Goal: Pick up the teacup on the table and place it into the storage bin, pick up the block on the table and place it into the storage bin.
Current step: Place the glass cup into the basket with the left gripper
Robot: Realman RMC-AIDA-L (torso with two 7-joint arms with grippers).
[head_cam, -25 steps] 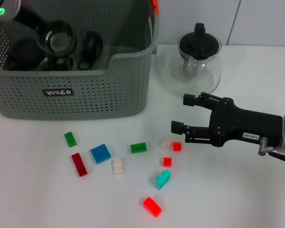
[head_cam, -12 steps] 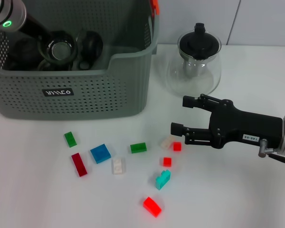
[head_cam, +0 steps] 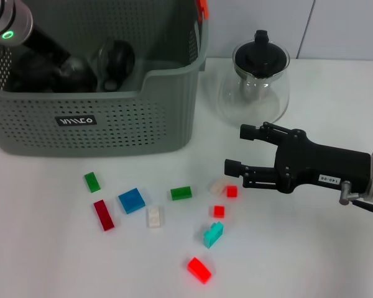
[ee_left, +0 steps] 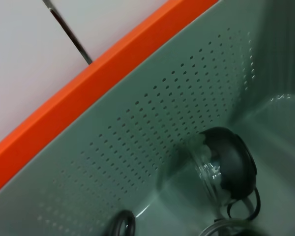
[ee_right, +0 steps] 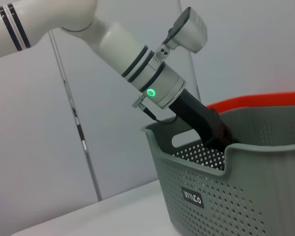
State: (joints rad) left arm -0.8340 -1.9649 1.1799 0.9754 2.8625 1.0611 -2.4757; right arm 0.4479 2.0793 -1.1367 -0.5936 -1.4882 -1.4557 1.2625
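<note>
Reaching into storage bin point(head_cam: 112, 124): left tool; right tool point(head_cam: 235, 149) spread above blocks point(head_cam: 224, 187).

Head camera looks forward and down from above onto the white table point(head_cam: 62, 261). Left wrist camera sits above the large grey perforated plastic storage bin point(ee_left: 187, 113), facing its inner wall and orange rim. Right wrist camera sits low near table level, well apart, looking across at the bin's labelled front wall point(ee_right: 221, 206). All three views share the bin point(head_cam: 137, 118).

The storage bin point(head_cam: 143, 112) label's white letters are only partly legible.
</note>
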